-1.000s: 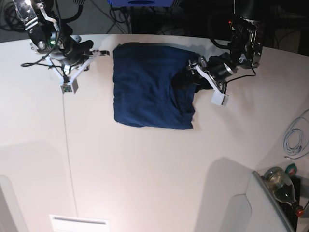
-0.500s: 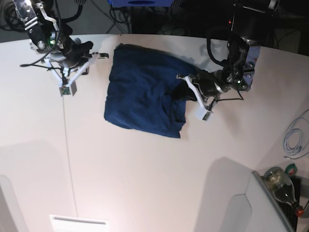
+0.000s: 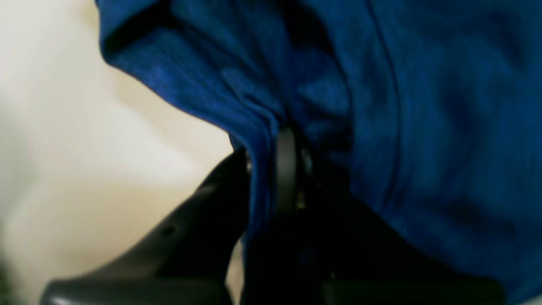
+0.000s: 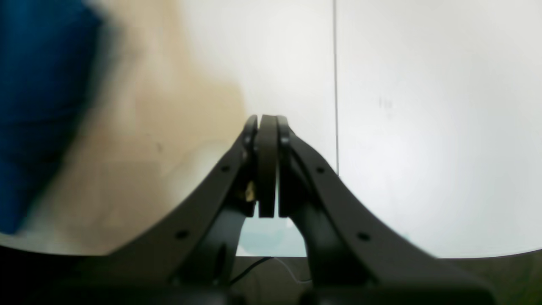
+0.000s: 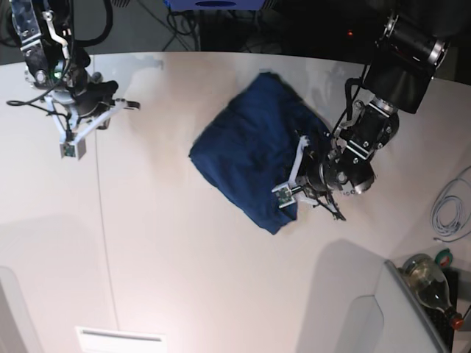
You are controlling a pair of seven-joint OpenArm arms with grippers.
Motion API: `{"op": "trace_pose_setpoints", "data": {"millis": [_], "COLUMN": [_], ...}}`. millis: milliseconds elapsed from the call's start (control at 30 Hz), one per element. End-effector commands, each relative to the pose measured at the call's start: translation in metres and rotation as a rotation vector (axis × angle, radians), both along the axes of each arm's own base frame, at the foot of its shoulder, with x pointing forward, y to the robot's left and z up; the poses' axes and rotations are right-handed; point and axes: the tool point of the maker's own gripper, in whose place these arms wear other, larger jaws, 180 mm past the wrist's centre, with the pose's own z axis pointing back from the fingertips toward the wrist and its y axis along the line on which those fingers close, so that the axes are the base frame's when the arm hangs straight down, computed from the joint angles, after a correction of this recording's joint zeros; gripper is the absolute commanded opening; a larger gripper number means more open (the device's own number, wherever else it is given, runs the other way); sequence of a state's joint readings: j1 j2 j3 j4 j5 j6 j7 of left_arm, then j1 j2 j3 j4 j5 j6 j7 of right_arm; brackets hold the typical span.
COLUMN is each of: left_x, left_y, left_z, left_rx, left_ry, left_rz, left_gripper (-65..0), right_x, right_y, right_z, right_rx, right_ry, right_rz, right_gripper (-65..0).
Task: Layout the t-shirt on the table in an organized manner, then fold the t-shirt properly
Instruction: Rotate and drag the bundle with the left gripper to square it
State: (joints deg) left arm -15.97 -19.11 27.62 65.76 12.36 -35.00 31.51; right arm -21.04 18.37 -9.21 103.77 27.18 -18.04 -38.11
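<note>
Overhead, the t-shirt (image 5: 254,151) lies rumpled and skewed mid-table (image 5: 184,279), its right edge pinched by the left gripper (image 5: 298,193). Its wrist view shows cloth clamped between black fingers (image 3: 286,169). The right gripper (image 4: 266,127), closed and empty, hovers far left. No writing is readable.

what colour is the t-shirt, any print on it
Dark navy blue t-shirt, plain with no visible print; base view shows it best.

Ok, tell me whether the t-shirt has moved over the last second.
Yes. The t-shirt has swung round and slid toward the near side of the table, dragged by the left end effector shut on its edge.
</note>
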Motion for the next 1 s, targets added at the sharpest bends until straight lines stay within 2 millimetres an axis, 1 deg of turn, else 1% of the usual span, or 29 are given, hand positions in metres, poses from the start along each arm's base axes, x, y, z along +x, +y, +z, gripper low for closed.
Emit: {"op": "trace_pose_setpoints", "data": {"millis": [0,133,167,267,367,400,467,500,567,600,667,767,900,967], "left_x": [0.016,0.023,0.022,0.02,0.016,0.013,0.013,0.011,0.007,0.006,0.004,0.004,0.004,0.004], "left_y": [-0.012,-0.042,-0.054,-0.08,-0.111,-0.116,-0.127,-0.134,-0.141,-0.149,-0.16,-0.173,-0.173,-0.171], "left_z": [0.015,0.025,0.025,0.019,0.012,0.008,0.006,0.004,0.001,0.001,0.004,0.008,0.008,0.007], "left_rx": [-0.011,0.009,0.009,0.0,-0.091,-0.102,-0.115,-0.126,-0.135,-0.151,-0.188,-0.209,-0.21,-0.206], "left_ry": [-0.034,-0.036,-0.036,-0.02,0.0,0.015,0.027,0.036,0.05,0.052,0.047,0.042,0.042,0.043], "left_rz": [-0.057,-0.201,-0.236,-0.299,-0.333,-0.331,-0.33,-0.33,-0.33,-0.335,-0.347,-0.358,-0.358,-0.356], "left_gripper": [-65.0,-65.0,-65.0,-65.0,-65.0,-65.0,-65.0,-65.0,-65.0,-65.0,-65.0,-65.0,-65.0,-65.0], "right_x": [0.009,0.012,0.013,0.013,0.012,0.011,0.013,0.013,0.01,0.008,0.006,0.005,0.003,0.003], "right_y": [-0.002,-0.002,-0.002,-0.002,-0.002,-0.003,-0.013,-0.016,-0.027,-0.034,-0.035,-0.033,-0.032,-0.033], "right_z": [0.008,0.01,0.011,0.011,0.011,0.01,0.012,0.012,0.012,0.013,0.011,0.01,0.009,0.008], "right_rx": [-0.005,-0.003,-0.003,-0.003,-0.003,-0.004,-0.01,-0.001,0.011,0.012,0.018,0.022,0.023,0.022], "right_ry": [-0.039,-0.048,-0.05,-0.053,-0.05,-0.048,-0.054,-0.057,-0.059,-0.06,-0.058,-0.052,-0.047,-0.046], "right_rz": [0.004,0.002,0.002,0.003,0.0,-0.002,-0.038,-0.067,-0.147,-0.181,-0.199,-0.199,-0.199,-0.201], "right_gripper": [-65.0,-65.0,-65.0,-65.0,-65.0,-65.0,-65.0,-65.0,-65.0,-65.0,-65.0,-65.0,-65.0,-65.0]}}
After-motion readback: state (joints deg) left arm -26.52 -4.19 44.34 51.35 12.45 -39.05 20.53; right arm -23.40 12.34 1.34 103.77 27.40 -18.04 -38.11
